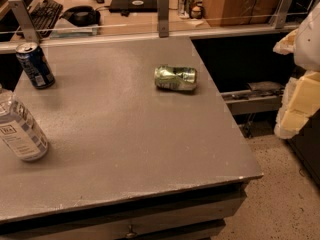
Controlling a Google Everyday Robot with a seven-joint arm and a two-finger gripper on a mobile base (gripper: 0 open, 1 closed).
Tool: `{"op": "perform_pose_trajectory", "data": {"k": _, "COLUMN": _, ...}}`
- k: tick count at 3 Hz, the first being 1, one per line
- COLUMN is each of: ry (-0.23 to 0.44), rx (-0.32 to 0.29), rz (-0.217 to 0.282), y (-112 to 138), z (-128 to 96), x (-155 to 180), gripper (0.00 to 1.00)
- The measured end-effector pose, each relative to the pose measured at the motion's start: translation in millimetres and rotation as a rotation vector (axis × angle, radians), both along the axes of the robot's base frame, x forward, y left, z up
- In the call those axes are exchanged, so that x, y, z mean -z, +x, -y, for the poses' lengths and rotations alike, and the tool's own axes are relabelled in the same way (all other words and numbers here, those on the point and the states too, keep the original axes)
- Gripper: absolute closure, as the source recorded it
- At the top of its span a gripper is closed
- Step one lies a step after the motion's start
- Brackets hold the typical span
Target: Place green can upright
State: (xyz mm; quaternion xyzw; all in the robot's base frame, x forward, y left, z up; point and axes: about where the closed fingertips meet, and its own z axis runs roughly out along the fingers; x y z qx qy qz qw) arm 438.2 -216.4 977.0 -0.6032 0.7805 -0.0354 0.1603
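Green can [175, 78] lying on side, upper centre of worktop [125, 149]. End effector [300, 99] at right frame edge, off worktop; open.

My hand [296, 104] is at the far right side, pale yellow and blocky. It hangs in the air just under my white arm [311, 36].

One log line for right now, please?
green can: on side, on table | gripper: right edge, beside table, not touching | upright: not yet
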Motion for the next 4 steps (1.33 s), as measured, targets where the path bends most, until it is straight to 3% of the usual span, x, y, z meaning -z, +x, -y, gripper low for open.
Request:
{"op": "perform_pose_trajectory", "data": {"k": 1, "ry": 0.000, "rx": 0.000, "rz": 0.000, "y": 0, "z": 0, "x": 0, "gripper": 0.00}}
{"op": "perform_pose_trajectory", "data": {"k": 3, "ry": 0.038, "rx": -0.133, "rz": 0.045, "y": 61, "z": -96, "x": 4, "gripper": 0.00}}
{"op": "perform_pose_trajectory", "data": {"k": 4, "ry": 0.057, "rx": -0.156, "rz": 0.022, "y": 94, "z": -151, "x": 36, "gripper": 0.00}}
